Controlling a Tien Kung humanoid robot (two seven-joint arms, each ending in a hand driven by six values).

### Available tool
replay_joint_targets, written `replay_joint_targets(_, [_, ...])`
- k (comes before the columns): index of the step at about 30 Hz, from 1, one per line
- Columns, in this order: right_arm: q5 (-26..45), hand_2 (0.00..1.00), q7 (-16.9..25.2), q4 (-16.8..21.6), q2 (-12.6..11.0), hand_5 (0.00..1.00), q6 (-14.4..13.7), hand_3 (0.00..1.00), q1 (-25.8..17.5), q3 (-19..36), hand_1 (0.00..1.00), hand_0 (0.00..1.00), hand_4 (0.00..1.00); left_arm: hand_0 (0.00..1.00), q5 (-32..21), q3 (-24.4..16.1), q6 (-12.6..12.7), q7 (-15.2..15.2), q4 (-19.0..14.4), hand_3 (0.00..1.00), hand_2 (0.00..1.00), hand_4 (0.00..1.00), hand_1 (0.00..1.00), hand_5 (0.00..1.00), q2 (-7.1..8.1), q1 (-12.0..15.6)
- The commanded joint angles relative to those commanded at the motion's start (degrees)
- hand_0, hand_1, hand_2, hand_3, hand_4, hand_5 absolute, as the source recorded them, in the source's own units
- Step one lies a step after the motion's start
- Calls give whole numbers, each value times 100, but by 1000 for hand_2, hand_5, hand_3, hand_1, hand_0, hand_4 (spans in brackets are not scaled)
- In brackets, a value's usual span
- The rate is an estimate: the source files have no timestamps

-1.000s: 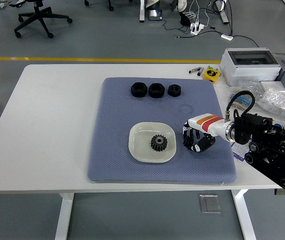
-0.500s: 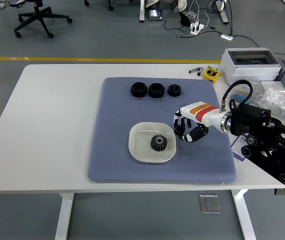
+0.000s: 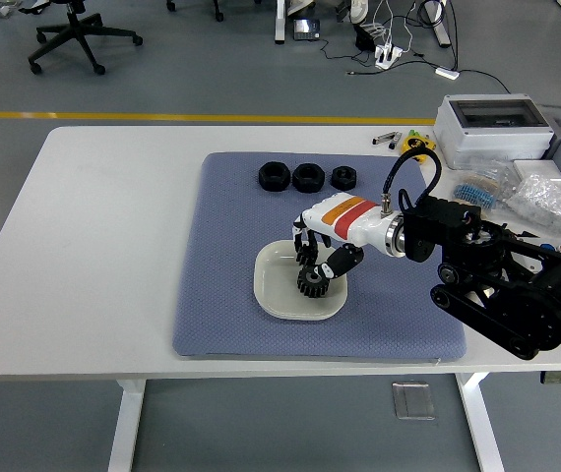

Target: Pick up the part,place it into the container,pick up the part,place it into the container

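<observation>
Blue-grey and bumpy, a soft mat (image 3: 231, 295) covers the middle of the white table (image 3: 103, 226). A pale square dish (image 3: 279, 295) sits on the mat, and a black gear (image 3: 311, 282) lies inside it. The robot's right hand (image 3: 318, 254) reaches in from the right and hangs over the dish, right above the gear. Its fingers (image 3: 303, 248) hold a second black gear above the one in the dish. Three more black parts (image 3: 306, 177) sit in a row near the far edge of the mat, well apart from the dish. A grey box (image 3: 492, 128) and some clutter sit at the right side of the table.
</observation>
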Motion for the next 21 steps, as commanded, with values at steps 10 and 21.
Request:
replay_joint_targets(10, [-44,502,-64,-390,108,220,189,516,-7,-217,420,245,782,948,-21,35,8,-10,0,601,902,555,929,690,6,-7])
replay_joint_targets(21, [-231,531,-4,-547,204,238,169,557,8,-246,434,246,923,949,73,-57,17,3,0,600,902,554,930,690,-13,0])
